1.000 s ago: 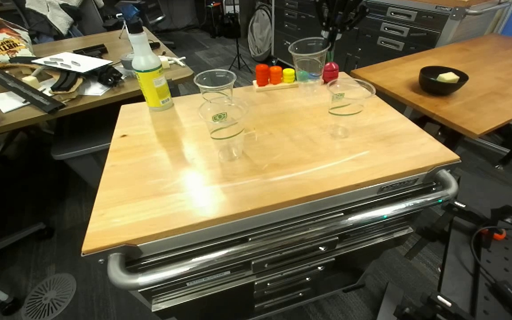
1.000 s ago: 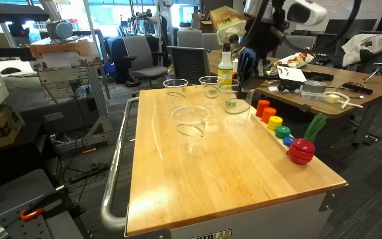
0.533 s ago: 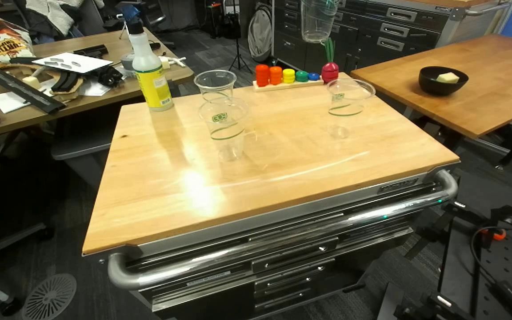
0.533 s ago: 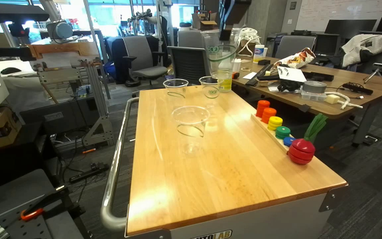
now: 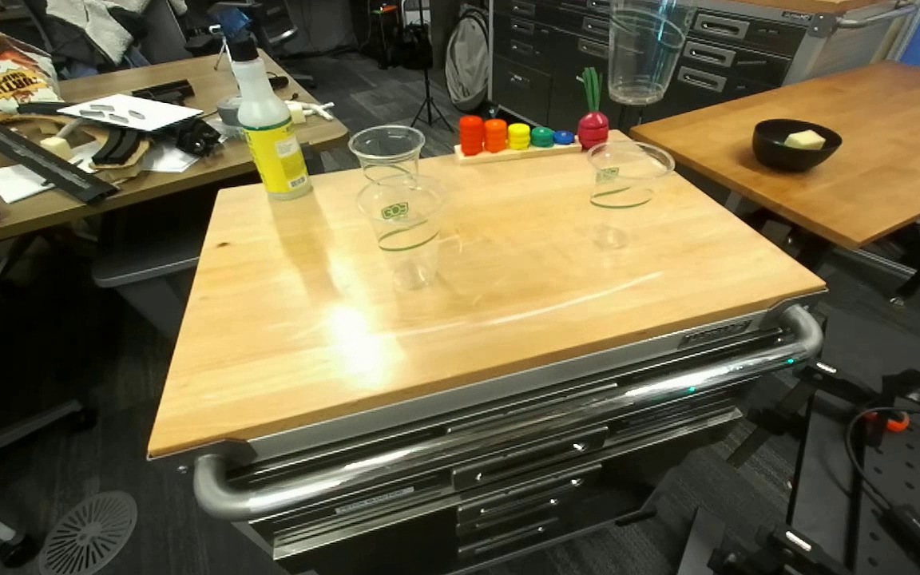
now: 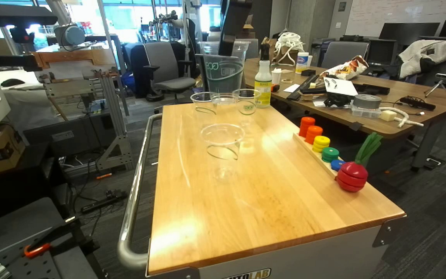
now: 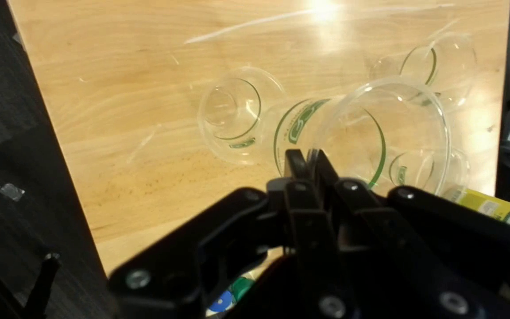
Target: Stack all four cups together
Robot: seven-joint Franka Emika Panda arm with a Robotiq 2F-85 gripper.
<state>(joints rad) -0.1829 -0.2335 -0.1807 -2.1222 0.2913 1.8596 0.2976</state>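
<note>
Wrist view | claw (image 7: pixel 309 157) pinches cup (image 7: pixel 352 126) | bottle (image 7: pixel 488 207) (cut off right)

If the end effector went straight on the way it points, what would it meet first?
Probably the cup standing alone, or the wooden tabletop just beside it; the held cup would touch before the end effector. Depth is hard to judge from these views.

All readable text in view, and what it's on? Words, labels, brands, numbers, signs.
"ECO": held cup; standing cup nearest the bottle.
"ECO", mirrored: front cup in an exterior view.
Partly cut by the frame, "AUTOLAB": cart side panel.
Probably "TURTLE CHIPS": snack bag, upside down.
Too small or blurred: bottle label, fourth cup, canister, cart badge, drawer strip, whiteboard.
</note>
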